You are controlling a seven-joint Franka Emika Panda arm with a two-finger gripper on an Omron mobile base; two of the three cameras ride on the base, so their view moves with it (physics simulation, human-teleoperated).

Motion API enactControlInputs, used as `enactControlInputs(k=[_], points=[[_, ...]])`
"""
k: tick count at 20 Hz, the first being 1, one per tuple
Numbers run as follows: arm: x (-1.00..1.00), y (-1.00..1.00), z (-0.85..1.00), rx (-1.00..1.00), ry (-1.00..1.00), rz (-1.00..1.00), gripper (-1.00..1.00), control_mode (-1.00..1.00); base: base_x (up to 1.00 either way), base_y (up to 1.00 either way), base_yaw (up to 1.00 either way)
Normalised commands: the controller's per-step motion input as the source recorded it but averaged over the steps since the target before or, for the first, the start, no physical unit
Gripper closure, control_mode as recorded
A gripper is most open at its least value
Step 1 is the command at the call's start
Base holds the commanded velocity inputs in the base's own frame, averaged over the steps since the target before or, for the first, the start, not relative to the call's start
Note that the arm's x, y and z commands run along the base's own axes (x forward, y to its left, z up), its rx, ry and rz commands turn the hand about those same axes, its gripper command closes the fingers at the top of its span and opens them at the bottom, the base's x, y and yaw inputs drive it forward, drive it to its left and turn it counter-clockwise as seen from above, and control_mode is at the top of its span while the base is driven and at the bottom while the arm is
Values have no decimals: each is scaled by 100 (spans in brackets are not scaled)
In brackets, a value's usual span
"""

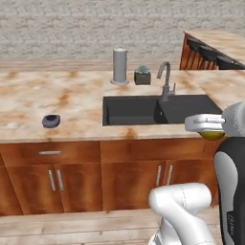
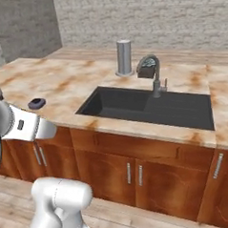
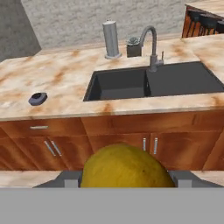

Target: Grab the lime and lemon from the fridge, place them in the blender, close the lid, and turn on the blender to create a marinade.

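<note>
Gripper (image 3: 124, 181): fingers closed on the lemon, one grey pad showing on each side of the fruit in the hand view.
Lemon (image 3: 125, 167): yellow, held between the fingers, in front of the cabinet fronts and clear of the counter; in the left base view its yellow underside (image 1: 212, 134) peeks out under the white hand at the right edge, level with the counter's front lip.
Lid (image 1: 50, 120): small dark grey cap, lying on the counter well left of the sink, near the front edge (also seen in the right base view (image 2: 37, 103) and hand view (image 3: 38, 98)).
Counter (image 1: 57, 95): marbled orange-and-cream top running the width of the scene.
Sink (image 1: 129, 111): dark two-part basin set into the counter, right of centre.
Faucet (image 1: 165, 79): grey curved spout, standing at the back of the sink.
Canister (image 1: 119, 66): upright grey metal cylinder, behind the sink's left corner.
Plant pot (image 1: 142, 75): small dark pot with a green plant, just right of the canister.
Cabinets (image 1: 57, 179): brown wooden doors and a drawer with metal handles, below the counter.
Wall (image 1: 95, 28): pale brick, behind the counter.
</note>
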Motion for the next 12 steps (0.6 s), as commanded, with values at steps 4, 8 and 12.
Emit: enactControlInputs(k=[4,8,12], points=[[0,0,0,0,0,0,100,100,56,100,-27],[0,0,0,0,0,0,100,100,62,100,-17],[0,0,0,0,0,0,100,100,61,100,0]])
